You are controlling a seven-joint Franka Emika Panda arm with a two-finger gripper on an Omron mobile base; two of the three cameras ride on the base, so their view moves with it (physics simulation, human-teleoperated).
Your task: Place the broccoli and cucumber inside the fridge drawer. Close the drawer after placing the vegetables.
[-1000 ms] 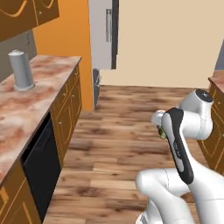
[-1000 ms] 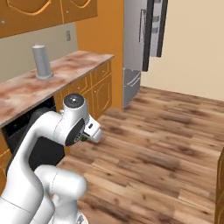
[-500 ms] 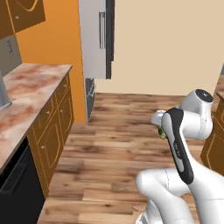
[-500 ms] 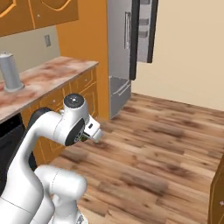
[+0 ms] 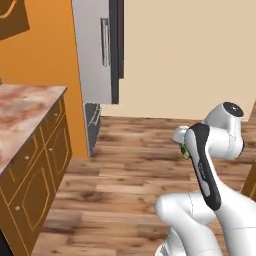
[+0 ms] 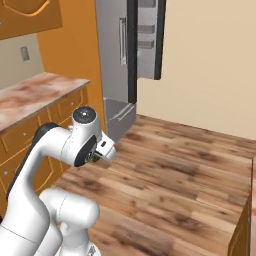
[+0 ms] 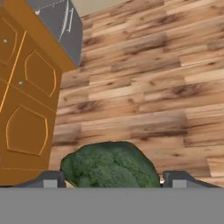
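A dark green bumpy broccoli sits between my two fingertips in the hand view, and my gripper is shut on it. From the base cameras the hand is tucked close to the arm above the wooden floor. A sliver of the broccoli shows green beside the gripper in the left base view. The right base view shows the same green patch of broccoli by the gripper. The cucumber is out of view. The fridge drawer is in view.
A tall grey fridge stands ahead on the left, its door swung open, with a darker grey drawer front at its foot. Brown cabinets under a marbled counter run along the left. Wooden floor lies ahead.
The whole picture has shifted, so the base has moved: the fridge is nearer and larger, and the counter has slid off to the left. The broccoli stays in the gripper.
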